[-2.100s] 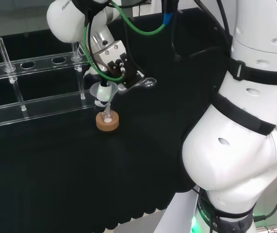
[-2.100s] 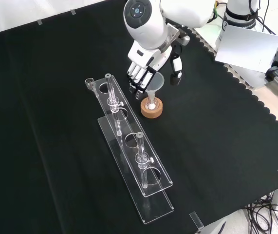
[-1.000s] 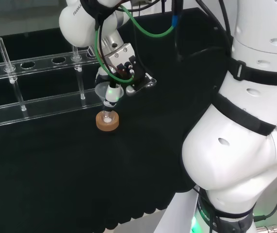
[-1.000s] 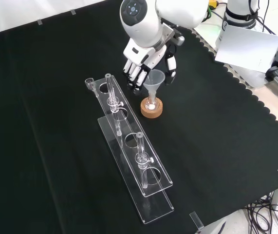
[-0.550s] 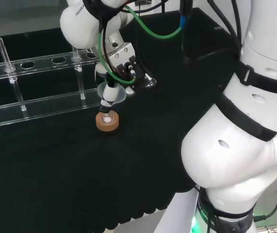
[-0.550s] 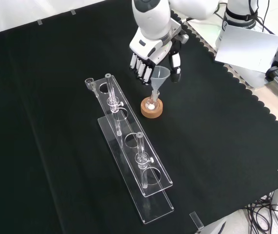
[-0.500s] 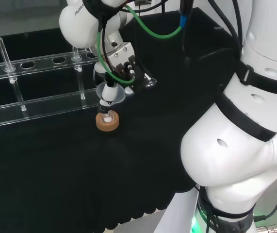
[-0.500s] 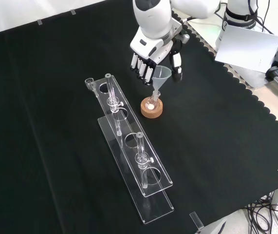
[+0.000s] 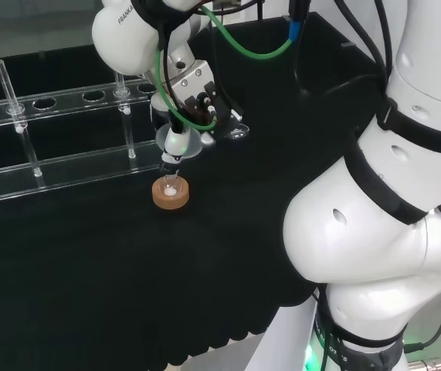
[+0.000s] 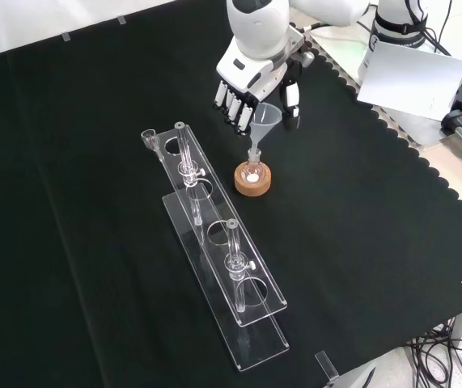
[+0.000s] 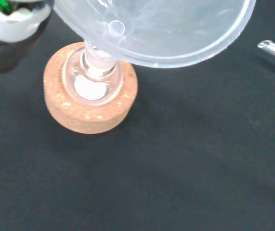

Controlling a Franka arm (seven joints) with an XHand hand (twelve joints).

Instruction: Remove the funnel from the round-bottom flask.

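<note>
A black cloth (image 10: 93,202) covers the bench, its scalloped edge running along the right of the front view. On it, in that view, the hand (image 10: 247,77) comes down from twelve o'clock with fingers (image 10: 232,103) and thumb (image 10: 292,101) curled on either side of the clear funnel (image 10: 266,118), pinching its cone between them. In the head view the hand (image 9: 193,93) sits at twelve o'clock above the flask, with the funnel (image 9: 177,143) under it.

The funnel's stem points down into the neck of the small round-bottom flask (image 10: 252,170), which sits in a cork ring (image 10: 252,179). In the wrist view the funnel's wide cone (image 11: 161,29) is tilted over the flask (image 11: 93,79), its stem at the flask's mouth; whether the tip is clear of the neck I cannot tell. A white patch shows at the flask's bottom, inside the cork ring (image 11: 86,115).

At nine o'clock from the cork ring in the front view lies a long clear rack (image 10: 214,259), running towards five o'clock, with two glass tubes standing in it. The rack is just beside the ring but apart from it.
</note>
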